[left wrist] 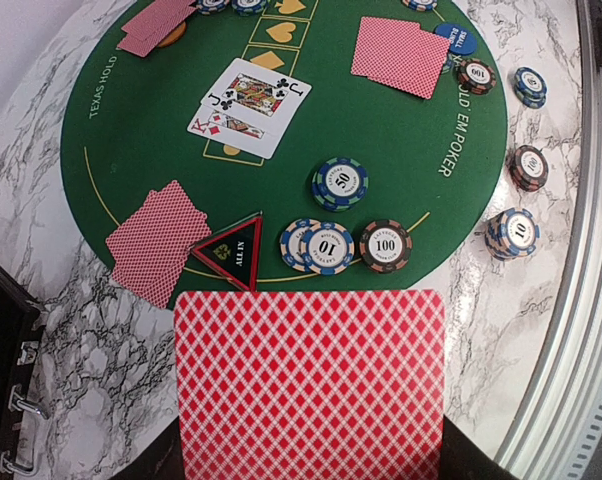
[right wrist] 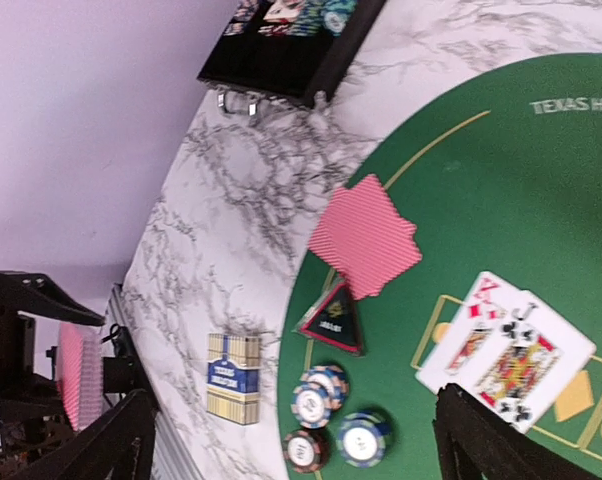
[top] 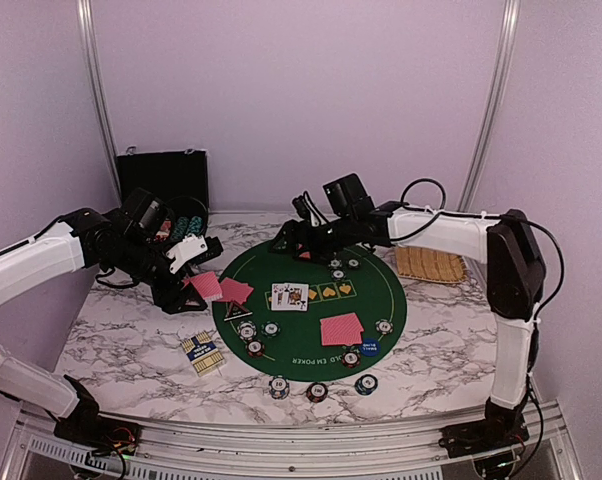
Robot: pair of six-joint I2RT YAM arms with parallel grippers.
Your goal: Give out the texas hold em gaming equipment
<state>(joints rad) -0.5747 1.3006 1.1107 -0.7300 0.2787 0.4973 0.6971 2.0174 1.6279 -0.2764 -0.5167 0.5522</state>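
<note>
The left end effector point(top: 193, 270) grips a red-backed deck of cards by its two sides, over the bench point(left wrist: 81, 340) at the rim of the green mat point(left wrist: 151, 150). The deck looks like a thick block of loose cards, so a grip across its sides suits it. The right end effector point(right wrist: 296, 440) gapes wide, empty.

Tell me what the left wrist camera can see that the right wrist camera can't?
Only the left wrist view shows the blue button, the two red-backed cards beside it, and the loose chips lying on the marble.

Only the right wrist view shows the blue-and-tan box.

Both show the face-up king and jack, the black triangular button, the red-backed pair next to it, the four chips nearby and part of the black case. The held deck is huge in the left view and seemingly a far red blur in the right.
</note>
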